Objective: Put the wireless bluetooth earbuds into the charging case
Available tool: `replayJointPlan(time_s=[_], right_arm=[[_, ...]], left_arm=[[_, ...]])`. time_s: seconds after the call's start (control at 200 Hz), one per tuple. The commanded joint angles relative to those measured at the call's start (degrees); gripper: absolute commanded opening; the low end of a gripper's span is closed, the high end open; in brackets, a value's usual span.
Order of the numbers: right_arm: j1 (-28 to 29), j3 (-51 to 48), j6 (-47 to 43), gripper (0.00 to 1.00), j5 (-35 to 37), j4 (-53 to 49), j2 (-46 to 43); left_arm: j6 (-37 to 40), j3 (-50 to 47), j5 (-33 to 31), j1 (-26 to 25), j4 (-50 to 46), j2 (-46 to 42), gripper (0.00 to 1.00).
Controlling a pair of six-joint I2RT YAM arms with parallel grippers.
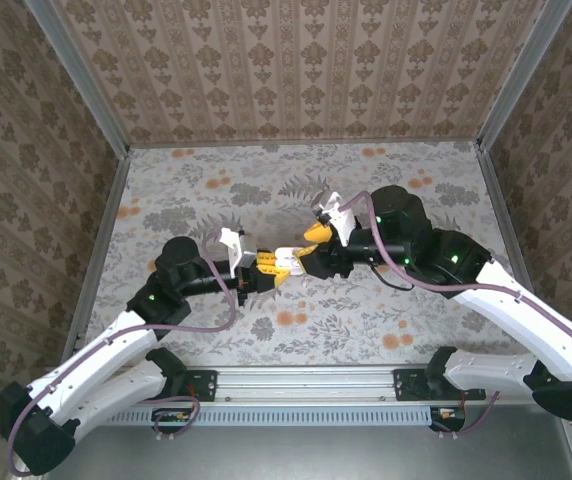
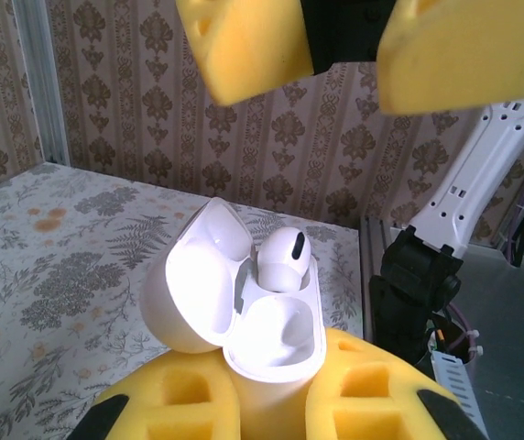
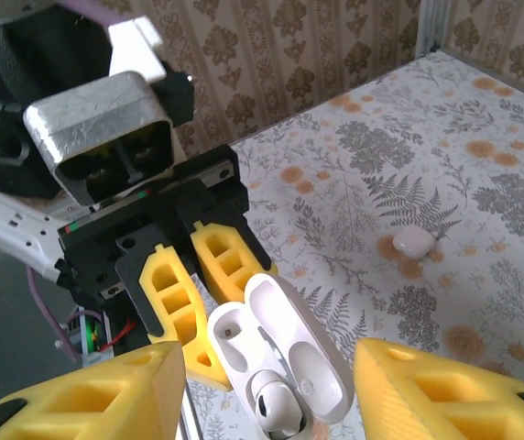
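White charging case (image 2: 271, 353) clenched in left gripper (image 2: 271, 408) | one earbud (image 2: 283, 259) seated, empty well (image 2: 276, 330) at its 6 o'clock | right gripper (image 2: 344, 41) released, empty | loose earbud (image 3: 415, 241) on table (image 3: 482, 183), case's 2 o'clock in right wrist view | fetch it, insert stem-first, squarely

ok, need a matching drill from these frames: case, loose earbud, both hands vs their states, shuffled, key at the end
Things:
A. charging case
B. loose earbud
C. left hand
D. right hand

States:
1. open, holding nothing
2. lying on the table
3. lid open
4. shut on the case

Pairs: A-3, B-2, C-4, D-1
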Motion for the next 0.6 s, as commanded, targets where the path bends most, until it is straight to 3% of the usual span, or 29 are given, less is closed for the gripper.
replayJointPlan(time_s=[0.0,0.26,0.41,0.595], right_arm=[[-0.6,2.3,4.7,0.51,1.8,-0.8,-0.8],[-2.8,-1.3,15.4,0.48,14.6,-6.0,0.5],[-6.0,-6.4,21.7,0.48,12.9,-5.9,4.0],[-8.0,-8.9,20.7,0.43,6.8,-3.5,13.2]], left_arm=[[-1.2,-0.4,-1.8,0.5,1.4,-1.4,0.0],[0.3,-0.3,-9.5,2.4,-7.7,-5.0,0.0],[0.0,-2.0,-11.5,4.0,-10.3,-9.8,0.0],[-0.1,-3.9,-13.0,4.7,-13.3,-14.4,0.0]])
